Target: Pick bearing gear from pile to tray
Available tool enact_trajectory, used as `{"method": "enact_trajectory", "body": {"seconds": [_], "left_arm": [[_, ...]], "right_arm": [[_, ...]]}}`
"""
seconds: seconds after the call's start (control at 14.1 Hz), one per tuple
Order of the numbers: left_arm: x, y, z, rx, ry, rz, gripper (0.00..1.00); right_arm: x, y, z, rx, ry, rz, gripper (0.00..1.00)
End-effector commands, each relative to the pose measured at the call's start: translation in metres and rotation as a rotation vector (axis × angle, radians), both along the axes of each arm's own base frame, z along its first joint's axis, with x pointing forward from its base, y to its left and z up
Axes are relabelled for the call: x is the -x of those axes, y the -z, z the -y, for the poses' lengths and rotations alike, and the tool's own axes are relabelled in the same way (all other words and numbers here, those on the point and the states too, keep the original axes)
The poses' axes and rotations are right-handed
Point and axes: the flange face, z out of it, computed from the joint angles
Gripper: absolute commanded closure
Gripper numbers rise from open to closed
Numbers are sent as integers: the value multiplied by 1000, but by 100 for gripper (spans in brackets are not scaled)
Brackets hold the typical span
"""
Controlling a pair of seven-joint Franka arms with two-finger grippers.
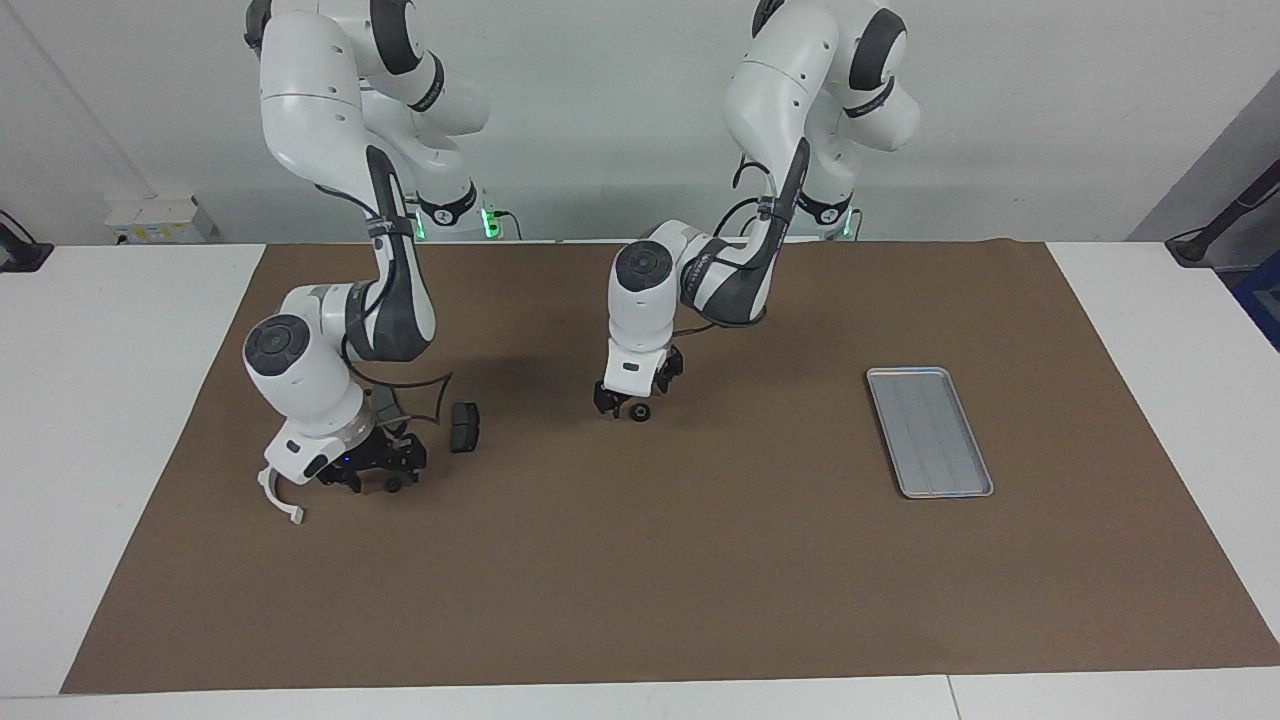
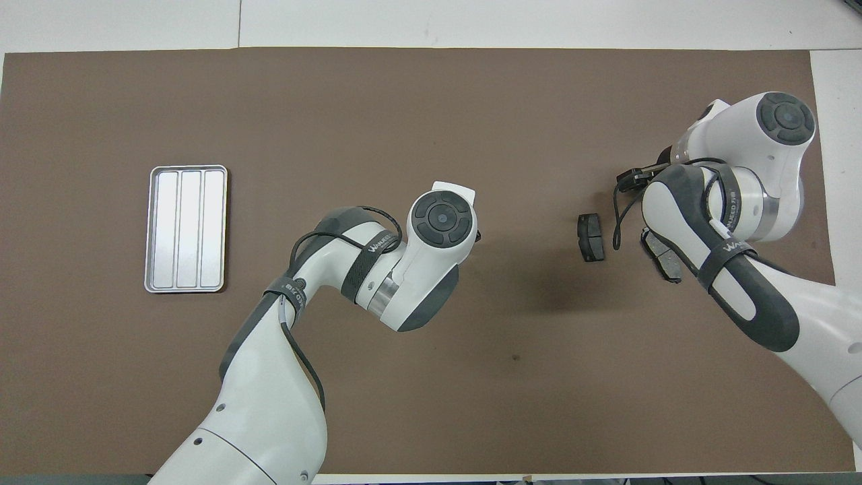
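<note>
Gear in play: one small black bearing gear point(image 1: 640, 412) lies on the brown mat point(image 1: 700, 580) near the middle of the tabletop point(image 1: 120, 330), apart from the pile and well apart from the tray
Left gripper point(image 1: 627, 393): low over that gear, just beside it; jaws stand open and hold nothing
Step in hand: as I judge it, the left arm is lining up a grasp on the lone gear
Next move: centre the jaws on the gear, close, lift, then carry it toward the tray at the left arm's end
Tray point(image 1: 930, 431): one, silver, ribbed floor, no part in it
Pile: toward the right arm's end; two dark brake pads point(image 2: 591, 236), one white arc piece point(image 1: 277, 497), one more black gear point(image 1: 394, 485) that I can count
Right gripper point(image 1: 372, 468): down among the pile near that second gear; whether its jaws grip anything I cannot tell
Grippers counted: two
</note>
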Motion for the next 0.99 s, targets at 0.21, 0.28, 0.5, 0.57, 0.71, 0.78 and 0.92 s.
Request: {"method": "enact_trajectory", "body": {"seconds": [0.21,0.28,0.5,0.57,0.71,0.78,0.92], "left_arm": [[-5,5,-4,-27,0,37,6],[-3,7,-3,-28,1,34,7],[-7,6,-4,-18,1,52,9],[-10,6,-8,-20,-5,55,11],[-11,6,-9,-23,-9,54,13],[-11,7,-9,-23,-9,54,16],[-10,9,-10,-25,-9,52,21]], "right_arm": [[-1,2,-4,2,-5,14,12],[0,4,-6,2,2,11,13],[-1,10,-6,1,10,15,15],[-2,11,-6,1,9,26,16],[-1,13,-6,1,6,21,24],[-1,13,-6,1,3,21,33],[-1,13,-5,1,3,18,64]]}}
